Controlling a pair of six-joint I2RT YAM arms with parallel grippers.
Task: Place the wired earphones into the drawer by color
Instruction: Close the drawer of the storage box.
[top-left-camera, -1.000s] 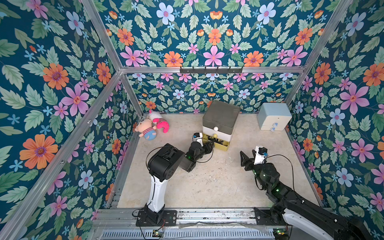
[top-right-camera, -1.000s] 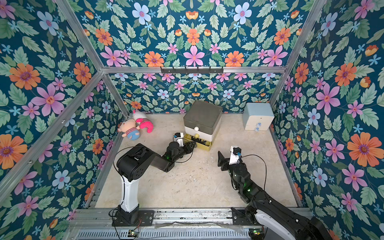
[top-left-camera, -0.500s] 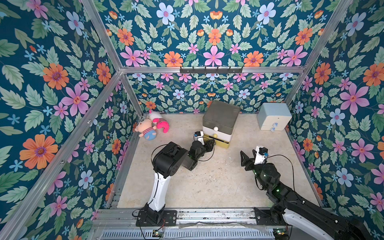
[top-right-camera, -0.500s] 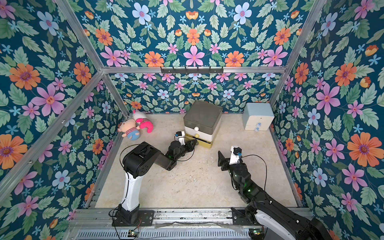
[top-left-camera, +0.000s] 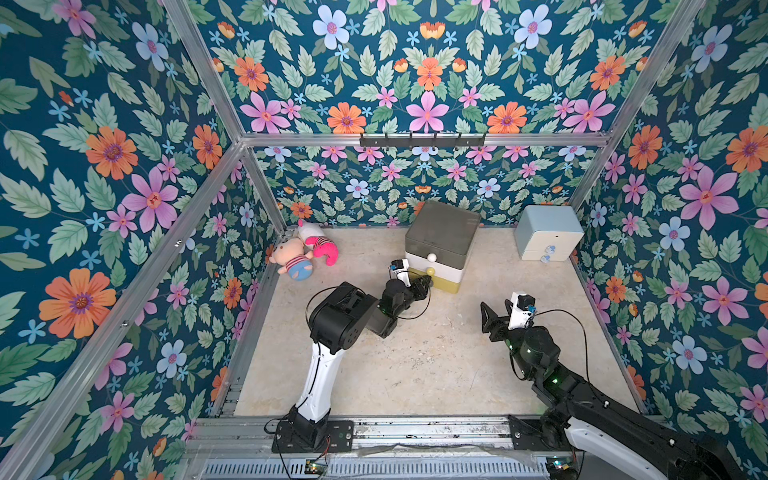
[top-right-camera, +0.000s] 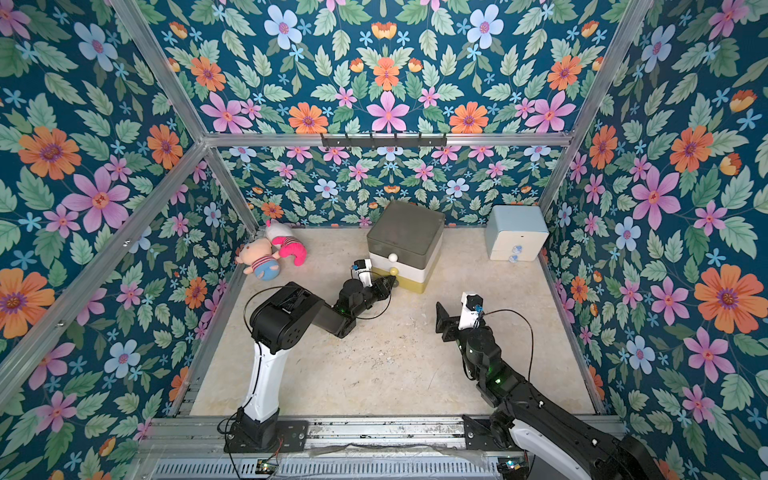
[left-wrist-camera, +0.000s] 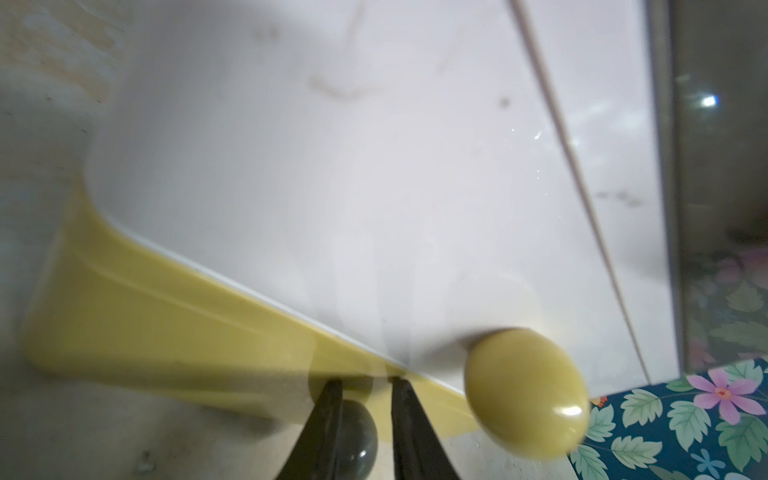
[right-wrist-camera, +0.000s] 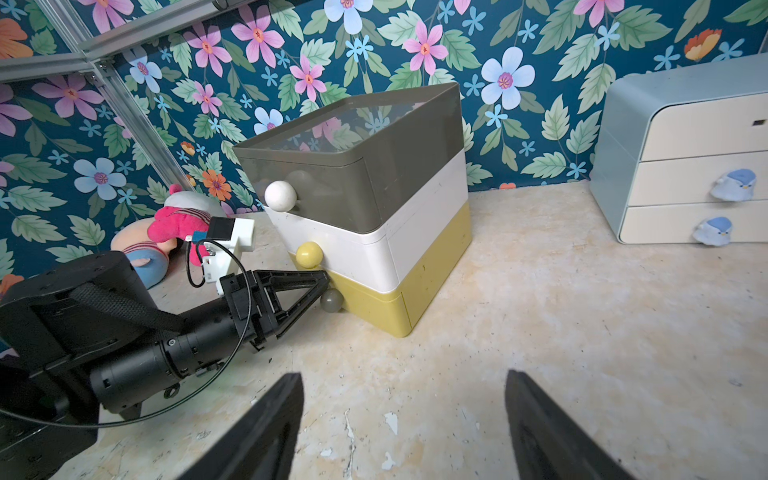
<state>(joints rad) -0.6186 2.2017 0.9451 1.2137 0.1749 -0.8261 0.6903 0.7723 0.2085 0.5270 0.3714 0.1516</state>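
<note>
The drawer (top-left-camera: 442, 245) (top-right-camera: 405, 235) (right-wrist-camera: 365, 183) stands at the back of the floor, with a grey top tier, a white middle tier and a yellow bottom tier, all pushed in. My left gripper (top-left-camera: 428, 284) (top-right-camera: 392, 281) (left-wrist-camera: 365, 380) (right-wrist-camera: 326, 276) rests its tips against the yellow tier's front, beside that tier's grey ball knob (right-wrist-camera: 331, 300) (left-wrist-camera: 357, 436). Only a narrow gap separates its jaws, and nothing is between them. The yellow knob (left-wrist-camera: 525, 392) of the white tier is just above. My right gripper (top-left-camera: 496, 316) (top-right-camera: 451, 318) (right-wrist-camera: 404, 374) hovers open and empty over bare floor. No wired earphones show in any view.
Two plush toys (top-left-camera: 305, 253) lie in the back left corner. A pale blue-and-white three-drawer cabinet (top-left-camera: 546, 239) (right-wrist-camera: 685, 158) stands at the back right. Floral walls close in three sides.
The yellow bottom tier stood pulled out a second ago and is now pushed in flush. My left gripper moved forward with it and its jaws narrowed. The right arm stayed still.
</note>
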